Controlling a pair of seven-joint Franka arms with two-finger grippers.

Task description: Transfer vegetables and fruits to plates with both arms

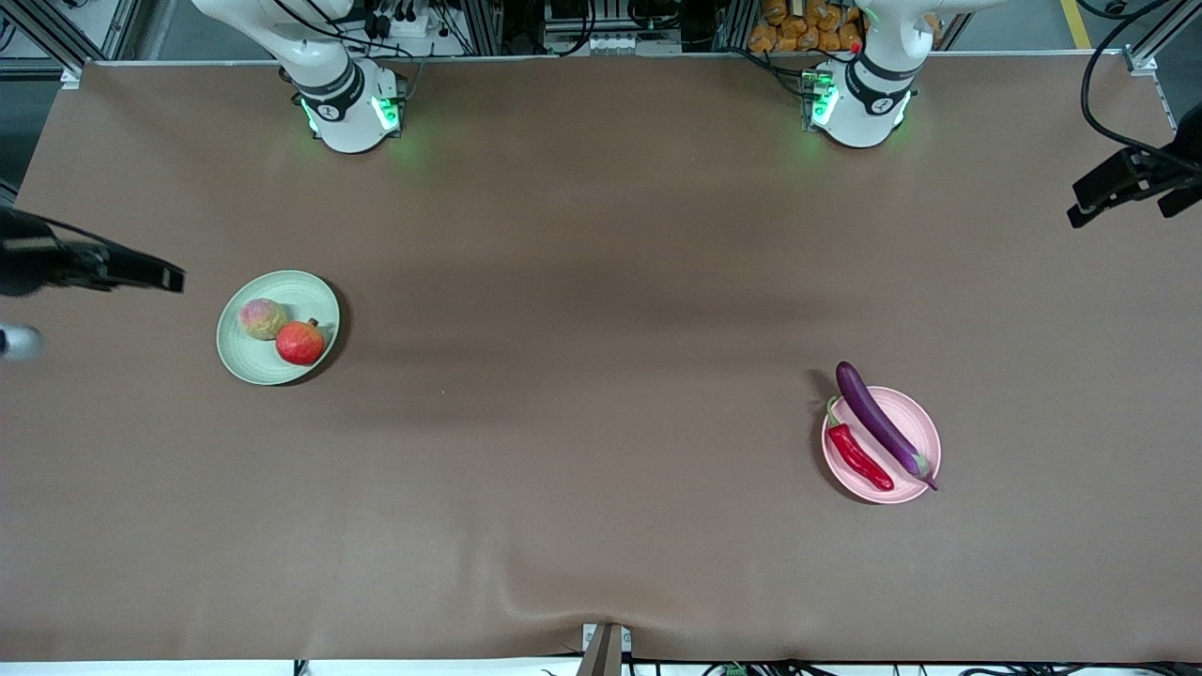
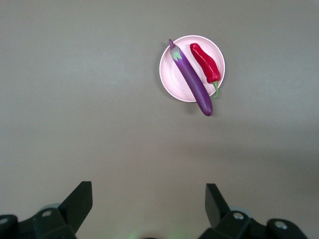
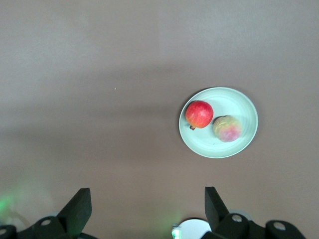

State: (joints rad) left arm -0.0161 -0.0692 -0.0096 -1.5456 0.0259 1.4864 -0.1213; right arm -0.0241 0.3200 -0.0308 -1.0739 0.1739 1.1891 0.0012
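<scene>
The pale green plate (image 1: 293, 287) lies toward the right arm's end of the table and holds the yellowish-pink peach (image 1: 262, 318) and the red pomegranate (image 1: 300, 342). The pale pink plate (image 1: 918, 424) lies toward the left arm's end and holds the purple eggplant (image 1: 878, 422), one end overhanging the rim, and the red chili pepper (image 1: 856, 455). My left gripper (image 2: 148, 199) is open and empty, high over bare table, with the pink plate (image 2: 172, 74), eggplant (image 2: 192, 79) and chili (image 2: 206, 62) far below. My right gripper (image 3: 147, 201) is open and empty, high above the green plate (image 3: 234, 102), pomegranate (image 3: 199, 114) and peach (image 3: 227, 128).
The two arm bases (image 1: 347, 103) (image 1: 859, 99) stand along the table's edge farthest from the front camera. The black grippers (image 1: 94, 268) (image 1: 1127, 178) reach in over both ends of the table. A brown cloth covers the table.
</scene>
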